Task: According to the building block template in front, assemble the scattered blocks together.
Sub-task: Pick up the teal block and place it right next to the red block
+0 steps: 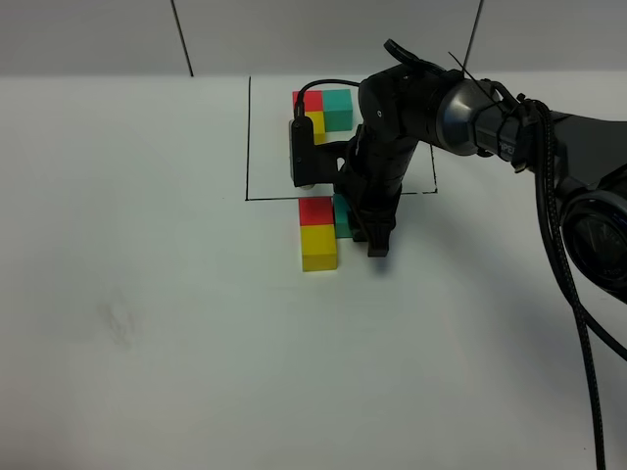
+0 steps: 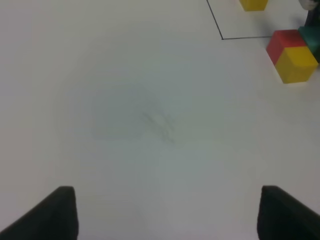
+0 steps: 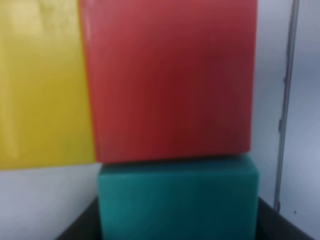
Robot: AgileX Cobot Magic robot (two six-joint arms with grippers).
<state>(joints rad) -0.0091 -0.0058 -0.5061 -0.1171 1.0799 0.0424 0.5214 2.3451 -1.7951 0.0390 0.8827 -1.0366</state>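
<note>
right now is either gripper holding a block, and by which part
The right gripper holds the teal block by its two opposite sides, pressed against the red block. The left gripper is open and empty.

I see a plain white counter filling the view under even light. At the far edge, a pale grey wall with two dark seams.

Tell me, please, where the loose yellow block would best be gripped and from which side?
Grip the yellow block across its two free side faces, coming straight down from above. Its far face sits flush against the red block, so only a grip parallel to that seam probably fits.
</note>
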